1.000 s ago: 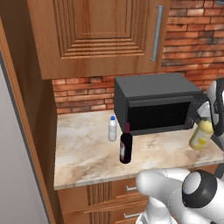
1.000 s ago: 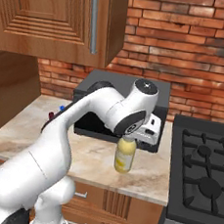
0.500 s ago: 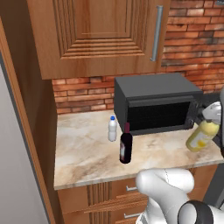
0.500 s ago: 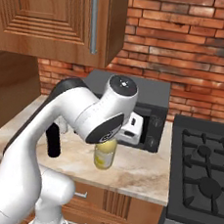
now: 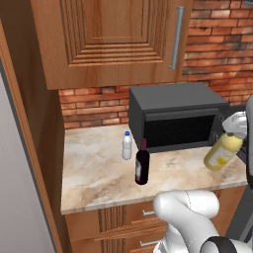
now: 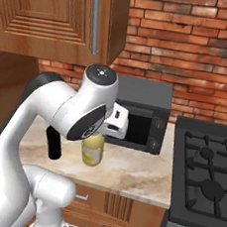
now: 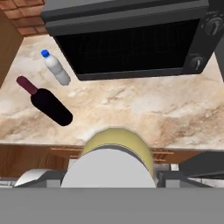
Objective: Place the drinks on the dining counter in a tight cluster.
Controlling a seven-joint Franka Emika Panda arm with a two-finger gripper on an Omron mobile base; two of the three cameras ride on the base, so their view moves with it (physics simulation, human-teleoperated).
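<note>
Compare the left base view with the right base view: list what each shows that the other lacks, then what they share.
Left base view alone: the white bottle standing on the marble counter.
Right base view alone: the stove with its burners.
Both: the yellow juice bottle held off the counter, the wine bottle, the microwave, the brick wall, the wooden cabinet.

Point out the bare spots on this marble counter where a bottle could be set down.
Bare marble counter lies left of the white bottle and wine bottle, and along the front edge before the microwave. It is crowded around those two bottles by the microwave's left corner.
</note>
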